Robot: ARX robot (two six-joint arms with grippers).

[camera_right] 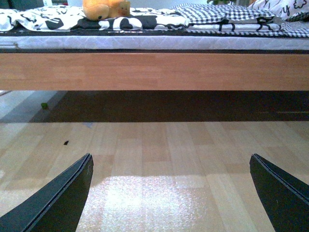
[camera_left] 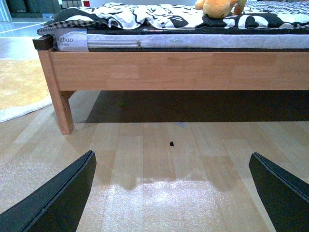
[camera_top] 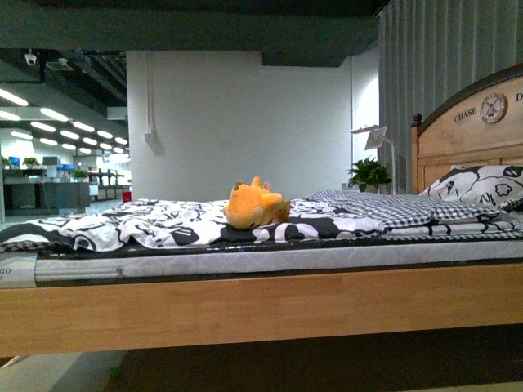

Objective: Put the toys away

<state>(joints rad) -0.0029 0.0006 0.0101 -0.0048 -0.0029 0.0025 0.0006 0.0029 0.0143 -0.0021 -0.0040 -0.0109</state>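
The orange-yellow plush toy point(camera_top: 253, 206) is lying on top of the bed point(camera_top: 261, 306), resting on the black-and-white quilt point(camera_top: 139, 227) about midway along the bed, well apart from the pillow point(camera_top: 482, 184) that is leaning at the bed's wooden headboard point(camera_top: 466, 135). The left tool point(camera_left: 172, 157) is hovering over the wooden floor point(camera_left: 145, 145) in front of the bed's side rail, its dark fingers point(camera_left: 63, 198) spreading wide and holding nothing. The right tool point(camera_right: 171, 157) is hovering likewise before the bed, its fingers point(camera_right: 280, 193) standing wide apart and gripping nothing.
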